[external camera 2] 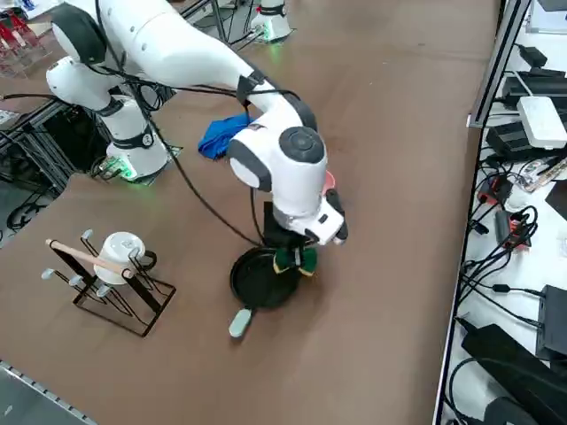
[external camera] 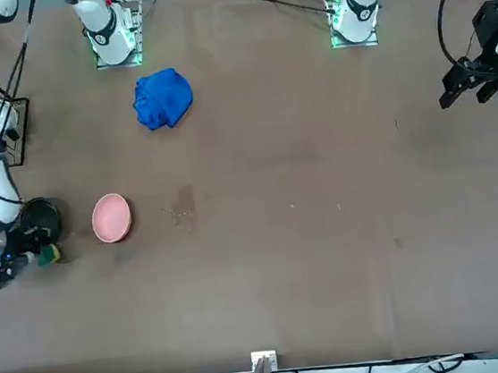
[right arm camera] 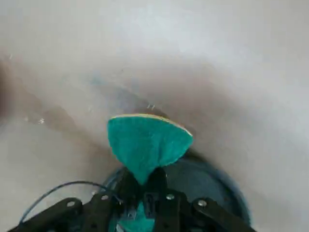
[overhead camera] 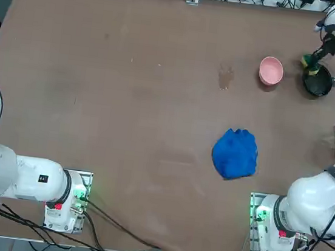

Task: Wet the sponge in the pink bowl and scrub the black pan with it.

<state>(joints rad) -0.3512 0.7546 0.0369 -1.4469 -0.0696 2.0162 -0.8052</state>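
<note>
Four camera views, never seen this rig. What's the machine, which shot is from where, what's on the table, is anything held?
Two robot arms are bolted side by side at a brown table; only the right one works here. The top view looks straight down, with the arm bases at the bottom. The front view faces the robot from across the table. The side view looks down diagonally from the robot's right. The wrist view sits on the working arm and looks along its fingers.

On the table lie a pink bowl, a black pan with a pale handle, a crumpled blue cloth and, in the side view, a small wire rack holding a white cup.

The right gripper is shut on a green and yellow sponge, pinched so it folds, at the pan's rim.
</note>
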